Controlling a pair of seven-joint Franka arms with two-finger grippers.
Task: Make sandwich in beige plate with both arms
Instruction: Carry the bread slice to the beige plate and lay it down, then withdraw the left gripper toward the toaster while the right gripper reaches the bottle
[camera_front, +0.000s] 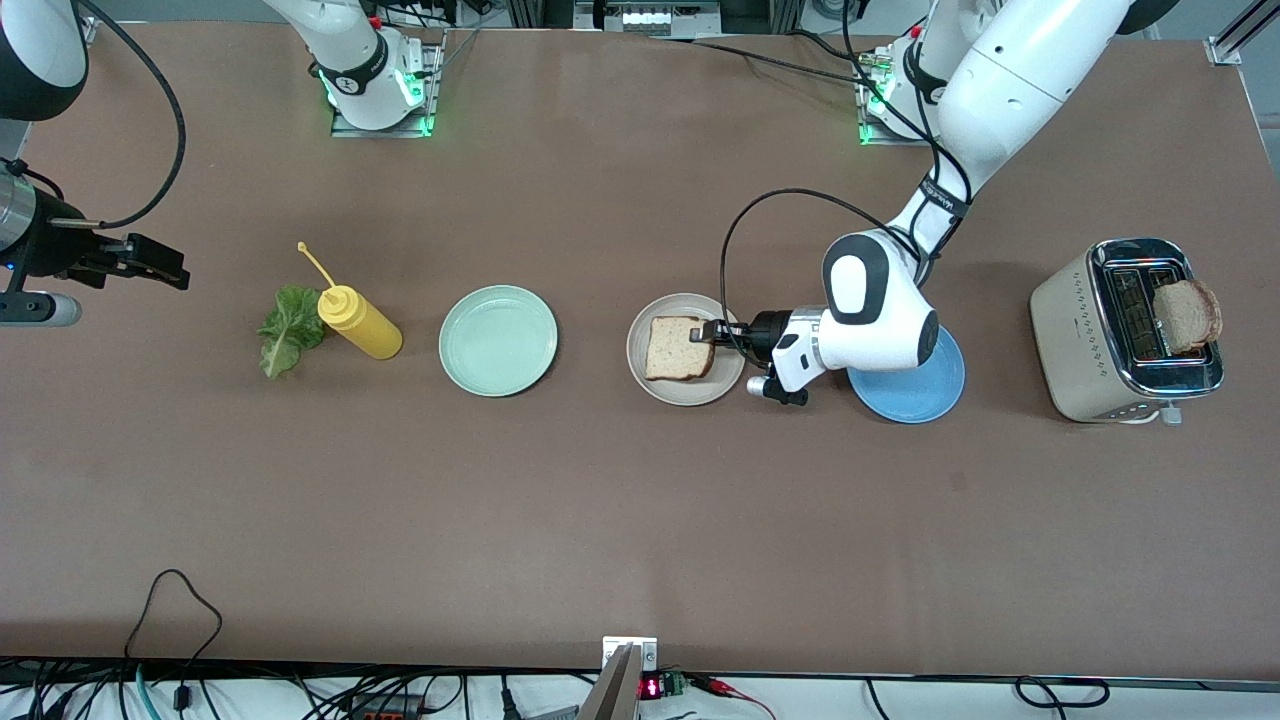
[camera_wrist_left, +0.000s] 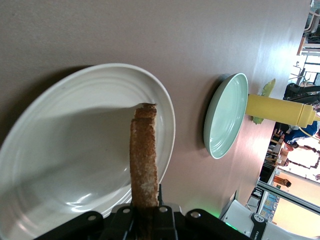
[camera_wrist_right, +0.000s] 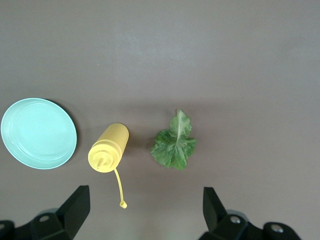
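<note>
Pinching the bread slice (camera_front: 680, 347) edgewise (over the beige plate (camera_front: 640, 370)), left fingers (camera_front: 703, 333).

No text, label, brand, number or sign can be read on anything here except part of a brand name on the white robot arm.

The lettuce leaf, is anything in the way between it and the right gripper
Nothing visible. The right gripper hangs open above the right arm's end of the table, and the lettuce leaf lies bare on the table. The yellow squeeze bottle stands beside the leaf, close but not covering it.

Bright even light, soft shadows, sharp focus
</note>
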